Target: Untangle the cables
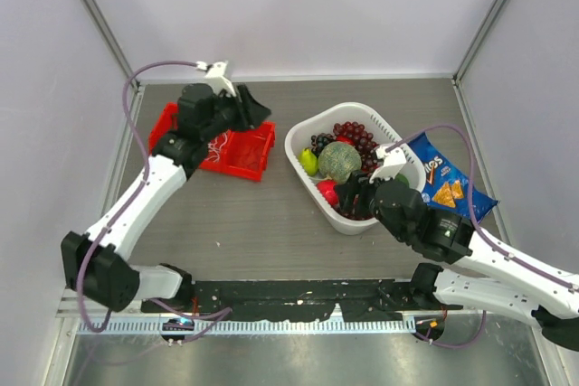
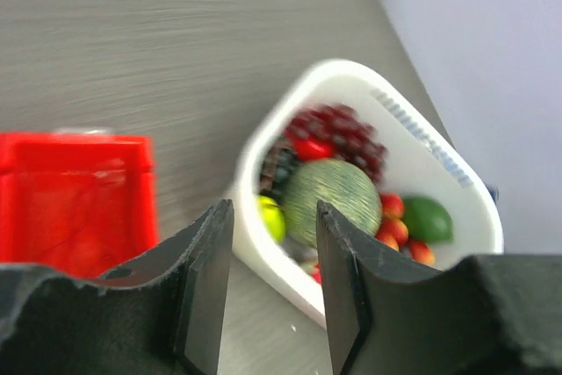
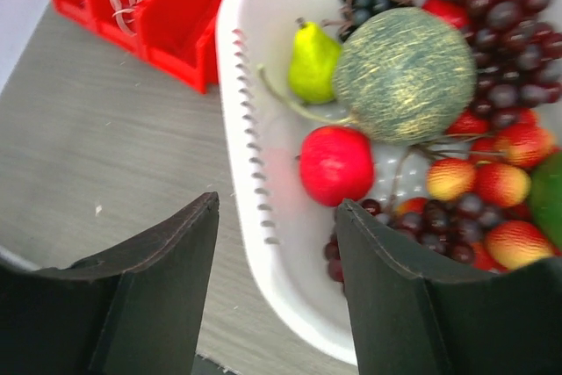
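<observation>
the cables (image 1: 217, 145) lie in the red tray (image 1: 246, 158) at the far left of the tabletop (image 1: 253, 223), a small heap of thin white loops (white is the only colour i can make out from here). they look bunched up together, so i'd say the job has not really begun. the left arm (image 1: 158, 178) reaches out over the tray, and the left jaws are spread wide with nothing in them. the right jaws are spread too and empty. they hang by the near rim of the white basket (image 1: 310, 194) of fruit, well apart from the tray. all of it is left to do: grab a loop, pull it free, lay each cable out alone.
</observation>
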